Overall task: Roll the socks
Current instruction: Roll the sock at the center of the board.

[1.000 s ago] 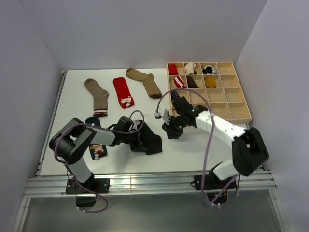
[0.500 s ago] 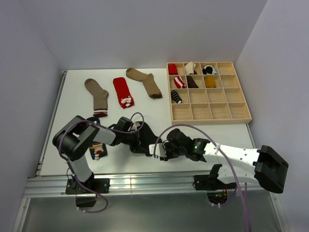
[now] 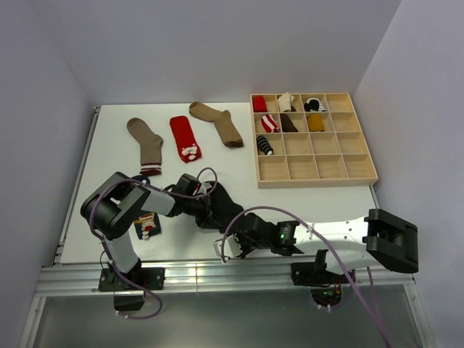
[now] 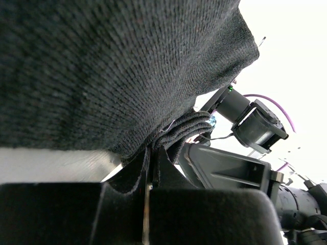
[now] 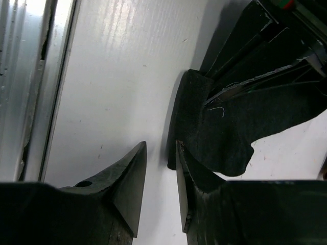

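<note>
A plain black sock [image 3: 230, 208] lies bunched near the table's front edge. My left gripper [image 3: 210, 212] is shut on its fabric. In the left wrist view the sock [image 4: 127, 66] fills the upper frame, with a fold pinched between the closed jaws of the left gripper [image 4: 153, 155]. My right gripper [image 3: 234, 236] sits low just in front of the sock. In the right wrist view the right gripper [image 5: 158, 149] is empty, its jaws a narrow gap apart over bare table, beside the sock's edge [image 5: 235, 122]. A rolled black-and-white striped sock [image 3: 265, 143] sits in the tray.
A wooden compartment tray [image 3: 341, 168] at the back right holds several rolled socks. Two tan socks [image 3: 146, 143] [image 3: 217, 123] and a red sock [image 3: 185, 137] lie flat at the back. A navy patterned sock [image 3: 147, 225] lies by the left arm. The table's front rail [image 5: 30, 76] is close.
My right arm has swung from beside the tray down to the table's front edge, next to the black sock. The striped roll now shows in the tray. The left gripper stays on the sock.
</note>
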### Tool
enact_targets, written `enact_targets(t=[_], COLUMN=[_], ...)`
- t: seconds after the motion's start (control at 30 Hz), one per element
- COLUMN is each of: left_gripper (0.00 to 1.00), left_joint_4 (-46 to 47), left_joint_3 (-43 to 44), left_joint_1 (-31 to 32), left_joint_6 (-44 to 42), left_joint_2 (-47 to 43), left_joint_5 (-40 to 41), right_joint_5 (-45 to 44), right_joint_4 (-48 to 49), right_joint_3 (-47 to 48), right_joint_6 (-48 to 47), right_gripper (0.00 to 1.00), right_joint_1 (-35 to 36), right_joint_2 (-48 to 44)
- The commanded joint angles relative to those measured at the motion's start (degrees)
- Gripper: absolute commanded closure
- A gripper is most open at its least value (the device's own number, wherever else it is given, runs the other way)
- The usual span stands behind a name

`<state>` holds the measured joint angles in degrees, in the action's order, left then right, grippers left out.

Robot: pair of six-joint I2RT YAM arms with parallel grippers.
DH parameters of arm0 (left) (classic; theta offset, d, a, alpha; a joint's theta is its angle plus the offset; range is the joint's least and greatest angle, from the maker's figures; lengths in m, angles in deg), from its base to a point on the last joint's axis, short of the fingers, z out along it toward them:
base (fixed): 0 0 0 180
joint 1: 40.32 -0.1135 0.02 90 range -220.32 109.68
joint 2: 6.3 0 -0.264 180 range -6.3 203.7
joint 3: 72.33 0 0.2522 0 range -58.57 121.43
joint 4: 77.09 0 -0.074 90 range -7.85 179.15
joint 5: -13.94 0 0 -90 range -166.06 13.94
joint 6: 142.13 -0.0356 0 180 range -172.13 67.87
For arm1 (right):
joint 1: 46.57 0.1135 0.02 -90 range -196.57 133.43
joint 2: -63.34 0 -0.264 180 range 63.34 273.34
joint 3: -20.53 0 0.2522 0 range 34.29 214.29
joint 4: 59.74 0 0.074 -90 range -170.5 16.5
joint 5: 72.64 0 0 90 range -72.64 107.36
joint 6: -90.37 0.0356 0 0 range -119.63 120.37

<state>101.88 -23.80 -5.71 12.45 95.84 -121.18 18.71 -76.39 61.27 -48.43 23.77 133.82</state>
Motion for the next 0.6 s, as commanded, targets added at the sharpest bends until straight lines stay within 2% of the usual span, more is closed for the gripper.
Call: enact_targets(t=[0.0,0.2,0.57], left_gripper=[1.0,0.99,1.0], left_joint_4=[-6.23,-7.63,-8.51], left_joint_3=[-1.01,-0.57,-0.13], left_joint_1=[-0.51,-0.6,-0.86], left_joint_6=[0.55,-0.59,-1.91], left_joint_2=[2.53,2.27,1.74], left_joint_5=[2.59,2.23,1.44], right_joint_5=[-2.92,-5.56,-5.3], right_joint_4=[5.88,10.71,8.61], right_joint_3=[-0.17,-1.14,0.79], right_joint_6=[-1.83,-3.06,-3.24], right_gripper=[0.64,0.65,0.64], right_joint_1=[0.49,0.32,0.32], right_joint_2=[1.94,4.49,9.32])
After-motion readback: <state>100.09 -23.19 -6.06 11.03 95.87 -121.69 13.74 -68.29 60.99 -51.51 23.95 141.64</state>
